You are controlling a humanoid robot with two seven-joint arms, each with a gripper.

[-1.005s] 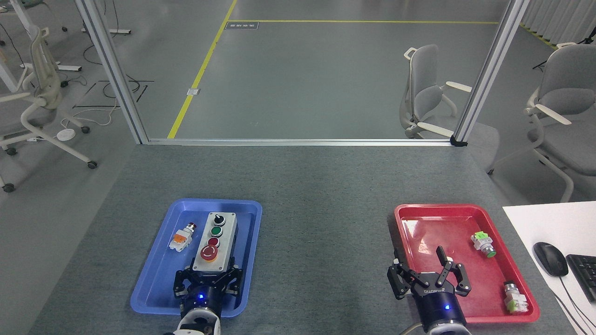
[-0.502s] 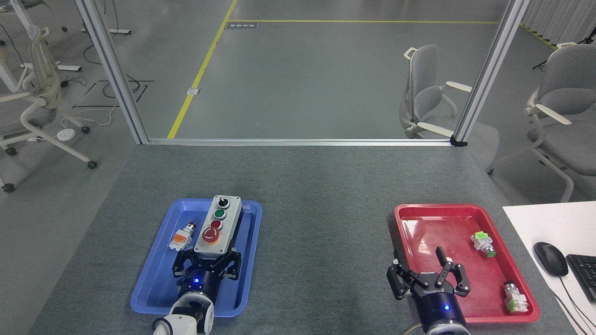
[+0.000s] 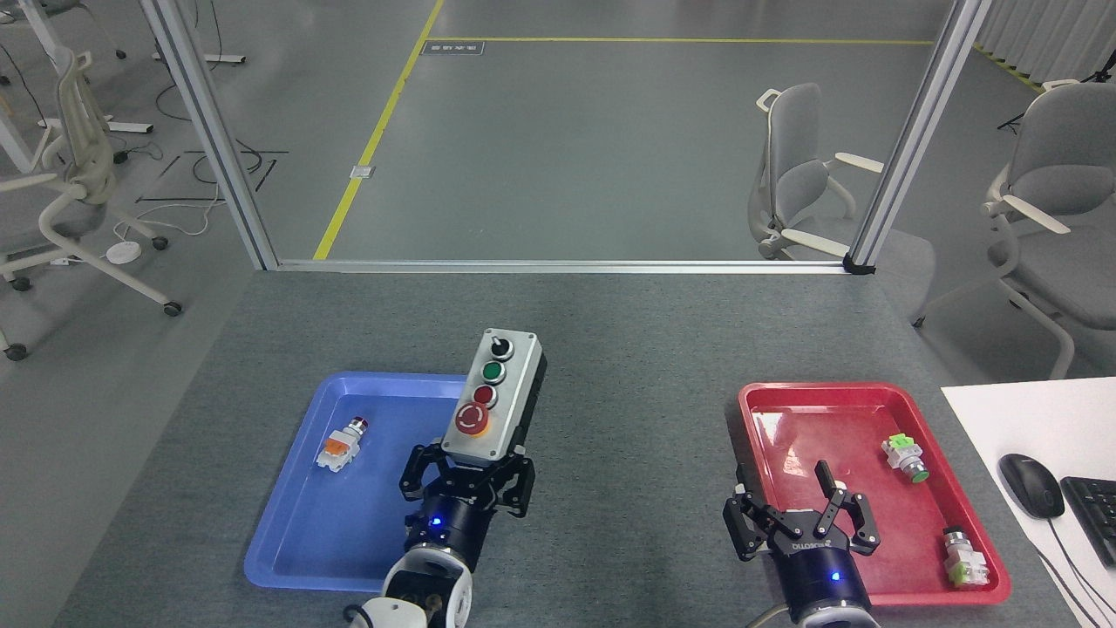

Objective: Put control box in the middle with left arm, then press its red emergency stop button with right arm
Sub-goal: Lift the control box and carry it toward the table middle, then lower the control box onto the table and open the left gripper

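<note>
Head view, looking down on a grey speckled table (image 3: 610, 349). Just left of centre, the left gripper (image 3: 466, 471) has its fingers clamped on the near end of the control box (image 3: 493, 394), which is lifted and tilted a little to the right. A second ago the box lay flat inside the blue tray (image 3: 296, 523) at lower left; it has since risen and travelled rightward, and now hangs over the tray's right rim, partly above bare table. The red emergency stop button (image 3: 472, 419) faces up at the box's near end, just beyond the gripper. A small loose push-button (image 3: 340, 443) remains in the blue tray. At lower right, the right gripper (image 3: 802, 515) hovers with fingers spread and nothing in them, over the near left corner of the red tray (image 3: 758, 410), unmoved. The carry to the middle (image 3: 628, 453) looks roughly halfway; setting down and the press are yet to come.
</note>
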